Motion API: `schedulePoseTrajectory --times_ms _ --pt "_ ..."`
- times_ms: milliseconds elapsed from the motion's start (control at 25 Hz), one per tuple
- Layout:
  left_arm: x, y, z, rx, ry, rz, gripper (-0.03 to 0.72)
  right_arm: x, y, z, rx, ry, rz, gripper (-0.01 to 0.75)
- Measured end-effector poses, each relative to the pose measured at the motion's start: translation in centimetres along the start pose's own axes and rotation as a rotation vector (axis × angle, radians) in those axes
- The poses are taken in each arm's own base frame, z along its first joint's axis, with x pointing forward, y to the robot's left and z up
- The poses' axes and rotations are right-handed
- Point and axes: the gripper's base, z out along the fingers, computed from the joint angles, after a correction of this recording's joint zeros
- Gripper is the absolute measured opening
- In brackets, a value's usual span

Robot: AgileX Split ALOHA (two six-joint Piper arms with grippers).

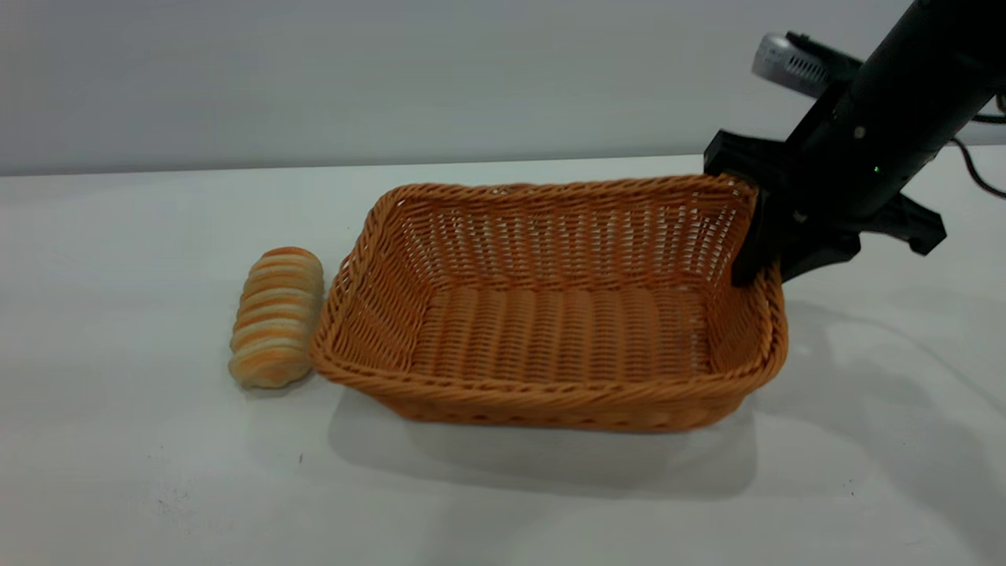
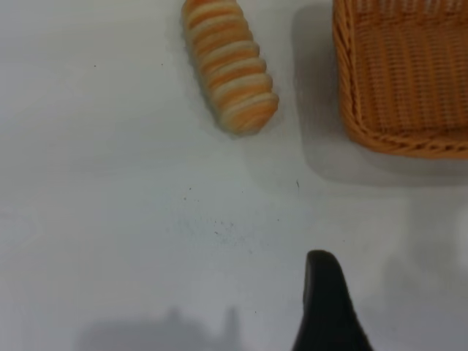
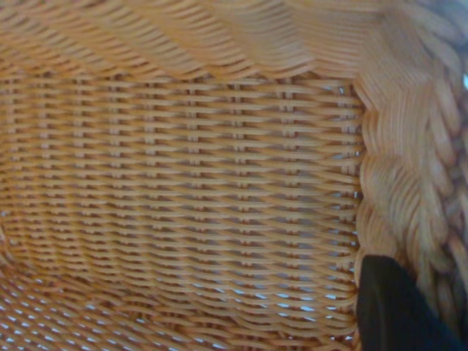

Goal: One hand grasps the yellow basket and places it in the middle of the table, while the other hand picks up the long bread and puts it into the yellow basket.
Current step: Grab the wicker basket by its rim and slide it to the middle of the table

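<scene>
I have the right end effector (image 1: 761, 259) clamped on the braided rim at the right end of the yellow basket (image 1: 550, 314), a stiff, light wicker piece that I judge takes a rim pinch well. The long bread (image 1: 277, 316) lies on the table (image 1: 157, 472) just beside the basket's left end; it looks soft, so I would grip it lightly across its middle. I count 1 basket and 1 bread; of the left end effector (image 2: 329, 307) I see only 1 dark finger near the basket's corner, so I cannot tell whether it is open or closed.
</scene>
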Motion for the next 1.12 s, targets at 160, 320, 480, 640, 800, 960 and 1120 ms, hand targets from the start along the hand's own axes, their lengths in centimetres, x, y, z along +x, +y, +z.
schedulePoseTrajectory --times_ms 160,320,480,640,800,960,1120 --pt "0.0 0.0 0.0 0.000 0.000 0.000 0.513 0.6 0.1 1.2 -0.007 0.039 -0.030 0.100" --pt "0.0 0.0 0.0 0.000 0.000 -0.001 0.513 1.1 0.3 2.3 -0.016 0.060 -0.070 0.100" --pt "0.0 0.0 0.0 0.001 0.000 -0.002 0.513 1.1 0.7 2.4 -0.018 0.042 -0.151 0.136" --pt "0.0 0.0 0.0 0.001 0.000 -0.002 0.513 1.1 0.7 2.4 -0.019 0.038 -0.185 0.350" --pt "-0.1 0.0 0.0 0.001 -0.011 -0.002 0.513 1.1 0.7 2.4 -0.018 0.036 -0.199 0.602" --pt "-0.3 0.0 0.0 -0.002 -0.033 -0.001 0.513 1.0 0.8 1.9 -0.015 0.032 -0.272 0.688" --pt "-0.6 0.0 0.0 -0.004 -0.063 0.000 0.513 0.3 2.0 -1.0 -0.037 -0.029 -0.328 0.661"
